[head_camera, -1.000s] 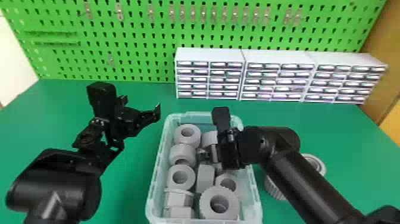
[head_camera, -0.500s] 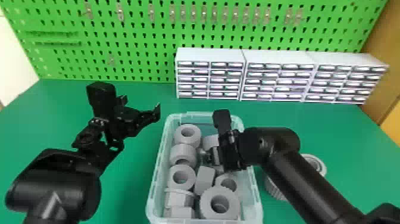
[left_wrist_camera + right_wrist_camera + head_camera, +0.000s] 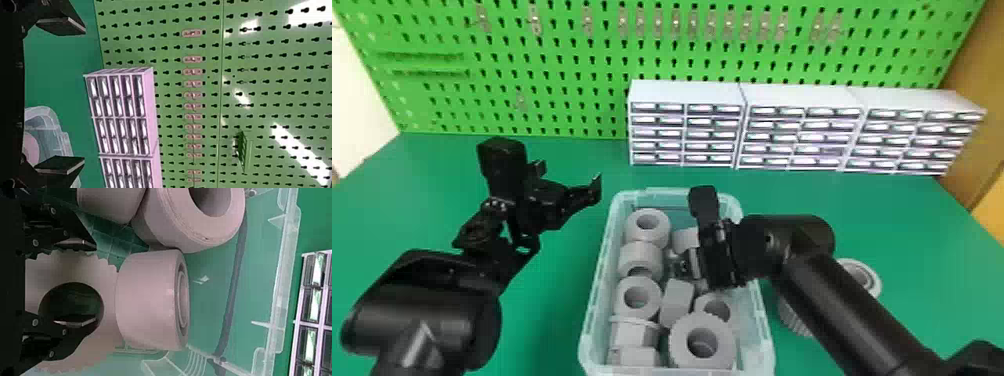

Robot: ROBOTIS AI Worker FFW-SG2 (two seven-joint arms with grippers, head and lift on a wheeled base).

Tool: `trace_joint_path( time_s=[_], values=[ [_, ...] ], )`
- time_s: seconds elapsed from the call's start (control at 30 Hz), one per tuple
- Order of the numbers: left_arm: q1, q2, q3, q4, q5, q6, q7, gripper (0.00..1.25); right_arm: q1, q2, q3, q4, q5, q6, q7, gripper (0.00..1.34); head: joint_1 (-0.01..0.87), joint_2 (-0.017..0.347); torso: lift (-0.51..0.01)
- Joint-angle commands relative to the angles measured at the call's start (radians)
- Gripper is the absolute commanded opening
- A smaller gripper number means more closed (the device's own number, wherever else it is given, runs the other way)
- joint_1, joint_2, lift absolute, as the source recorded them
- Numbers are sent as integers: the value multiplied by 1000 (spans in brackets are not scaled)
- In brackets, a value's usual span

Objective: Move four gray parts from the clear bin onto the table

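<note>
In the near part of the clear bin [image 3: 767,345], a large toothed ring [image 3: 702,317] sits at the right, and a flanged collar [image 3: 634,334] and a small gray block [image 3: 639,357] sit at the left. Just beyond them, from left to right, are a gray ring [image 3: 652,300] with its hole facing up, an upright-looking gray block [image 3: 677,300] and another ring [image 3: 704,305] partly covered by its neighbors.

To the right of the bin, one ribbed gray part [image 3: 792,317] is on the green table [image 3: 552,320], partly hidden behind the right arm.

The right gripper [image 3: 678,266] is down inside the bin from the right. In the right wrist view its fingers stand apart over a toothed part [image 3: 101,270], one tip at the outer teeth and the other at the hole, with the ring's wall between them; whether they press on it I can't tell. Just beyond is a smooth ring [image 3: 147,299] lying on its side. Along the bin's left wall are two more rings, one [image 3: 637,250] behind the other [image 3: 632,227].

The left gripper [image 3: 569,176] is held over the table, left of the bin's far end, its fingers wide apart with nothing between them.

Farther back stand three white drawer cabinets [image 3: 687,92], and behind them rises the green pegboard [image 3: 557,62] with metal clips [image 3: 534,22].
</note>
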Motion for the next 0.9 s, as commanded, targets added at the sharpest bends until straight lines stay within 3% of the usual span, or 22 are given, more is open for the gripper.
trace_joint_path(
  time_s=[0.0,0.23,0.6,0.87],
  values=[
    [0,-1,1,0,0,0,-2,1126,3,-1,0,0,-3,5,2,631,678,34,-50],
    [2,0,2,0,0,0,-5,1126,1,-1,3,0,-3,22,2,322,678,34,-50],
    [2,0,5,0,0,0,-8,1126,10,-1,-6,-17,-1,23,2,318,678,34,-50],
    [3,0,7,0,2,0,-13,1126,27,-2,-18,-164,37,36,2,318,678,34,-50]
  ],
)
